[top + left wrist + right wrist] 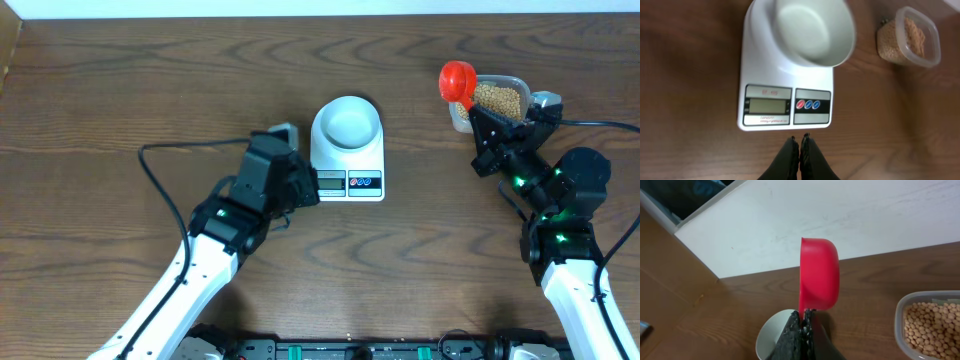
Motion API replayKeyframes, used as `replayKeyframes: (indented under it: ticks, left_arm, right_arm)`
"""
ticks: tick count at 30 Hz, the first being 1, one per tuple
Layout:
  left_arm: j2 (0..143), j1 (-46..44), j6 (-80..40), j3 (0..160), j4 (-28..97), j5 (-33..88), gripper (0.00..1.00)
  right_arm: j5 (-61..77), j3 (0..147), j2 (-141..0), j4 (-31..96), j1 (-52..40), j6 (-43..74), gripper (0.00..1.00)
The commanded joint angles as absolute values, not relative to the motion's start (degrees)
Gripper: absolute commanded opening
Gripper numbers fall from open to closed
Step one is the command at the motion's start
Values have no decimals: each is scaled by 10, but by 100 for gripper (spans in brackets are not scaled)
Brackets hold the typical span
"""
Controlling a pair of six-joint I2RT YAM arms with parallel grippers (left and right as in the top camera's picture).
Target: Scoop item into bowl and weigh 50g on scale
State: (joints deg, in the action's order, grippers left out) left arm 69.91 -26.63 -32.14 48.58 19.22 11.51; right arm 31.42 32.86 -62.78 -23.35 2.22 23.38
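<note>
left tool [800, 141] sitting shut, empty, facing scale [765, 75] | right tool [804, 314] gripping red scoop [818, 275] | risk: scoop twisting, beans [932, 325] missing bowl [812, 27]

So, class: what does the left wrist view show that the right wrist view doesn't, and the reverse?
Only left wrist: the flat white digital scale's display and buttons. Only right wrist: the red plastic scoop clamped in the right fingers. Both: the pale round bowl and the clear plastic tub of tan beans on the brown wooden table.
</note>
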Motion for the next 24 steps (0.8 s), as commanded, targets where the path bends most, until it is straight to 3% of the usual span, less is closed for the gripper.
replayKeyframes:
  ticks: [1,11,24]
  left_arm:
    - [732,-300,-254,533,209,67,7]
    - [857,-359,-222,548,200,31,7]
    - [926,-365,-180,548,127,-7,7]
  right_arm:
    - [307,341,-624,-233,23,222,1]
    - [302,341,-624,-234,23,222,1]
    - [273,341,-626,-233,22,222,1]
